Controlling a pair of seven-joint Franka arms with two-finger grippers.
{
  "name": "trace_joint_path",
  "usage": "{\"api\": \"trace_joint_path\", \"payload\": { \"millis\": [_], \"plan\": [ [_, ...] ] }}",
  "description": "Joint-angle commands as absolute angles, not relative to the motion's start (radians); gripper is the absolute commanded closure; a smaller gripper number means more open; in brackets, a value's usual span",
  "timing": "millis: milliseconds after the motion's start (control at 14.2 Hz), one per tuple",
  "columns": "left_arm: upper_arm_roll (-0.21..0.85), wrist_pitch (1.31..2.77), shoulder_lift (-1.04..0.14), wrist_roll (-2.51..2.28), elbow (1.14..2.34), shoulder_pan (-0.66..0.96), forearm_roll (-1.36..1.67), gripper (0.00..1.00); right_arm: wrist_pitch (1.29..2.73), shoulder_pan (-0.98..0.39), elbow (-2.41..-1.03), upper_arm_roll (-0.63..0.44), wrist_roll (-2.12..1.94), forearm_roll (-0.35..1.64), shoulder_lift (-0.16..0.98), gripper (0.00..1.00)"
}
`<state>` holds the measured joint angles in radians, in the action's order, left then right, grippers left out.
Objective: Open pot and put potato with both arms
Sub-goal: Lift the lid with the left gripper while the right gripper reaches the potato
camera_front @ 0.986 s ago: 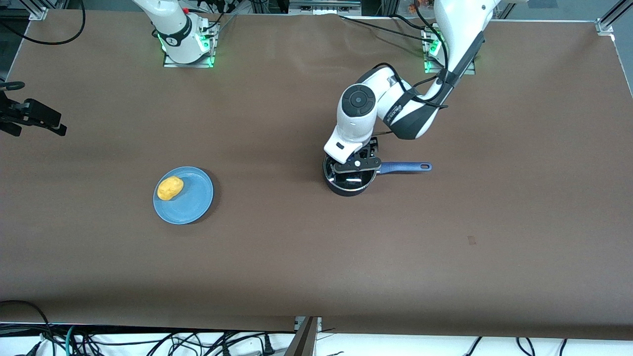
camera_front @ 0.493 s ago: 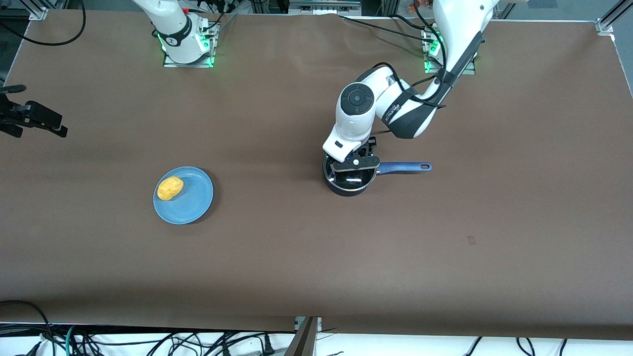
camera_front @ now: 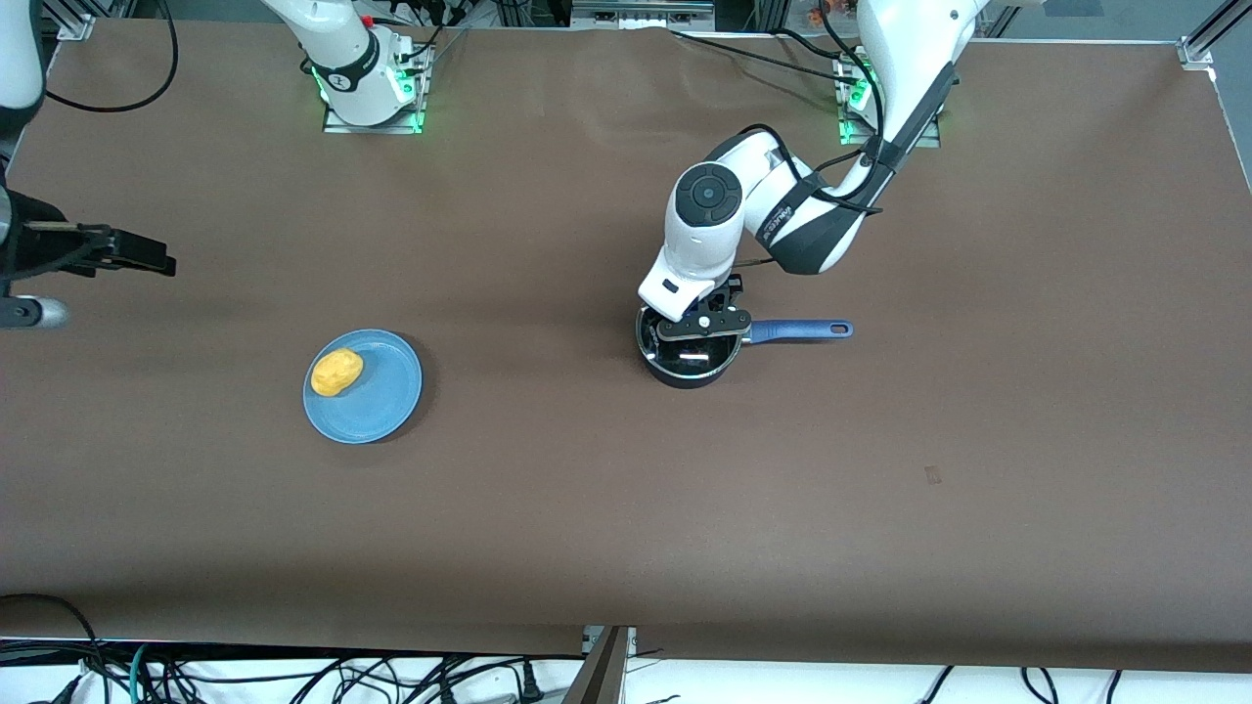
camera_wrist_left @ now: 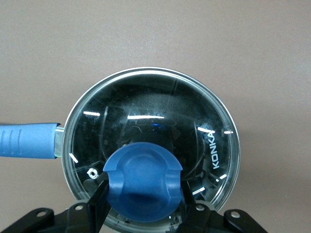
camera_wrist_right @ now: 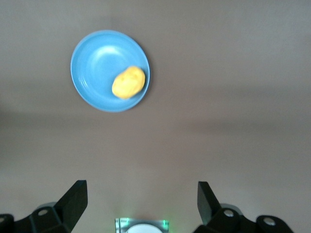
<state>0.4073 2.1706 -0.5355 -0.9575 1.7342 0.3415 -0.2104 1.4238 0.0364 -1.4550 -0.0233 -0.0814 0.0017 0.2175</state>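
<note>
The black pot [camera_front: 685, 370] with its blue handle [camera_front: 797, 330] stands mid-table, its glass lid [camera_wrist_left: 155, 111] seated on it. My left gripper [camera_front: 706, 328] is down on the lid, its fingers pressed against both sides of the blue knob [camera_wrist_left: 143, 177]. The yellow potato [camera_front: 336, 372] lies on a blue plate [camera_front: 383, 399] toward the right arm's end of the table. My right gripper [camera_front: 137, 259] hangs open and empty high over that end of the table. In the right wrist view, the potato [camera_wrist_right: 128, 82] and plate [camera_wrist_right: 97, 63] show far below the gripper [camera_wrist_right: 141, 194].
The brown table [camera_front: 626, 508] is bare around the pot and plate. The arm bases with green lights [camera_front: 372, 93] stand along the table's edge farthest from the front camera. Cables hang along the nearest edge.
My right arm has come farther in over the table's end toward the plate. My left gripper has stayed on the lid knob, shifting only slightly.
</note>
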Motion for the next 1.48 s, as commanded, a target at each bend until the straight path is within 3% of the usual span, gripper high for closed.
{"api": "trace_joint_path", "payload": {
  "millis": [0, 70, 423, 704, 986, 1197, 1408],
  "plan": [
    [0.414, 2.187, -0.509, -0.962, 1.756, 0.327, -0.238, 0.53, 1.416, 0.02, -1.468, -0.02, -0.094, -0.029, 0.256, 0.0],
    [0.414, 2.18, -0.503, -0.962, 1.752, 0.325, -0.236, 0.53, 1.492, 0.017, -1.501, -0.018, -0.094, -0.022, 0.274, 0.0],
    [0.419, 2.125, -0.414, -0.838, 1.746, 0.238, -0.221, 0.55, 1.989, -0.002, -1.932, -0.015, -0.08, -0.018, 0.204, 0.0],
    [0.417, 2.099, -0.358, -0.684, 1.749, 0.146, -0.218, 0.55, 2.227, -0.018, -1.945, -0.014, -0.019, -0.015, 0.349, 0.0],
    [0.373, 2.105, -0.337, -0.401, 1.752, -0.001, -0.213, 0.55, 2.302, -0.031, -1.928, -0.011, 0.222, 0.036, 0.468, 0.0],
    [0.226, 2.112, -0.339, -0.139, 1.75, -0.035, -0.143, 0.56, 2.309, -0.06, -1.908, -0.008, 0.3, 0.185, 0.514, 0.0],
    [0.103, 2.131, -0.351, 0.099, 1.758, -0.069, -0.048, 0.56, 2.312, -0.069, -1.908, -0.005, 0.39, 0.192, 0.531, 0.0]
  ]
}}
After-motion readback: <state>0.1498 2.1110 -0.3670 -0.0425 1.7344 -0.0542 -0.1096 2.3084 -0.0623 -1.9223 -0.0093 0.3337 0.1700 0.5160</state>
